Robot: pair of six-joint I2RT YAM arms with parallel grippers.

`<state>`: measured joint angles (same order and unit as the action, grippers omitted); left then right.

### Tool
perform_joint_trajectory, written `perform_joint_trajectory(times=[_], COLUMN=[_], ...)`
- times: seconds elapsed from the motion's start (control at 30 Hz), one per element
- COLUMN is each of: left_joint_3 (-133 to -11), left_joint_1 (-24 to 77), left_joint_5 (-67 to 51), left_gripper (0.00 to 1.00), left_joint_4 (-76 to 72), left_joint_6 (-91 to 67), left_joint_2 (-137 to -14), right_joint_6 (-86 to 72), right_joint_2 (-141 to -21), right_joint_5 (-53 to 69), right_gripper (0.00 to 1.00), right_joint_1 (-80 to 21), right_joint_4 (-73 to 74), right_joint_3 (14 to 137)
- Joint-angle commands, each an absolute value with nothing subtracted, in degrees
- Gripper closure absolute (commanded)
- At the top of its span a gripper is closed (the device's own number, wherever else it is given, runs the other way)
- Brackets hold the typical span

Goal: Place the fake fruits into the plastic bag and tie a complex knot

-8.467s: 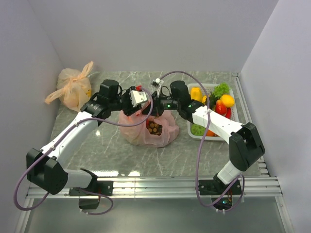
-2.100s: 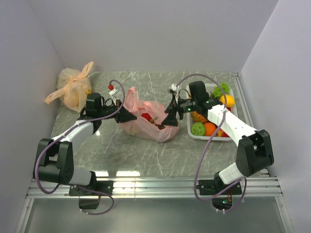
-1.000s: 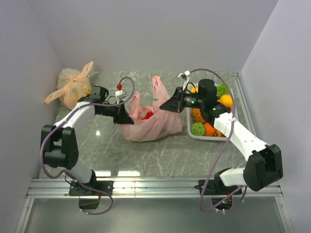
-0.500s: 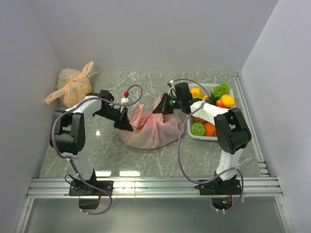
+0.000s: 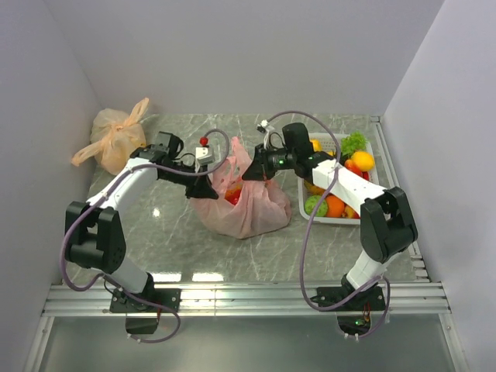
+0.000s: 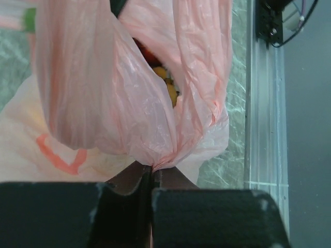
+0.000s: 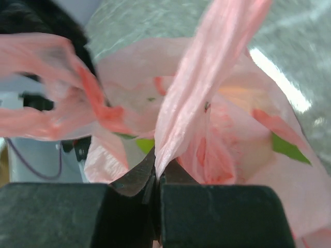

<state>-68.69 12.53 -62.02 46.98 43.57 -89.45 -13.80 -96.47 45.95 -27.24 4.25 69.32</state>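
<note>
The pink plastic bag [image 5: 252, 209] sits mid-table, and a red fake fruit [image 5: 232, 195] shows in its mouth. My left gripper [image 5: 209, 188] is at the bag's left top, shut on a gathered bunch of the plastic bag [image 6: 155, 129]. Orange-yellow fruits [image 6: 168, 90] show through the film there. My right gripper [image 5: 253, 172] is at the bag's upper right, shut on a twisted pink handle strip [image 7: 201, 88]. A loose handle [image 5: 237, 155] stands up between the two grippers. More fake fruits [image 5: 345, 167] lie in the white basket.
The white basket [image 5: 339, 221] stands right of the bag, under the right forearm. A pale orange knotted bag [image 5: 116, 143] rests in the back left corner. Walls close in on the left, back and right, and a metal rail [image 5: 248, 294] runs along the near edge.
The right gripper is still at the bag's top. The left gripper has shifted down. A loose handle now stands up between the grippers.
</note>
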Motion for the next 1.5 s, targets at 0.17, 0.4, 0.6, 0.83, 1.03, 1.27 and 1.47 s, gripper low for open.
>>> perform_joint_trajectory(times=[0.17,0.4,0.6,0.83,1.03,1.27,1.47], left_joint_3=[-69.4,-59.9,-59.1,-59.2,-62.2,-69.9,-75.8], left_joint_1=[17.4,17.4,17.5,17.8,16.7,18.5,20.3], left_joint_5=[-61.6,-51.7,-53.0,-54.3,-65.9,-72.3,-72.3], left_gripper=[0.80,0.48,0.34,0.41,0.92,0.99,1.00], left_joint_4=[38.7,20.7,20.8,16.9,31.0,54.6,50.6], left_joint_6=[34.0,21.0,20.2,17.0,29.9,54.2,48.3], left_joint_2=[-87.3,-78.4,-78.4,-79.4,-76.8,-83.3,-91.7], right_joint_6=[5.9,6.3,5.0,4.4,11.1,13.3,24.3], right_joint_2=[-97.3,-97.1,-95.8,-94.0,-94.4,-94.0,-94.1], right_joint_5=[54.8,56.6,57.9,58.1,51.4,51.4,58.6], right_gripper=[1.00,1.00,1.00,1.00,1.00,1.00,1.00], right_joint_1=[-27.9,-27.9,-28.0,-28.0,-27.9,-28.7,-30.8], right_joint_4=[15.3,17.5,16.3,15.8,21.1,22.0,30.6], right_joint_3=[76.2,76.2,75.1,74.0,75.5,77.7,80.2])
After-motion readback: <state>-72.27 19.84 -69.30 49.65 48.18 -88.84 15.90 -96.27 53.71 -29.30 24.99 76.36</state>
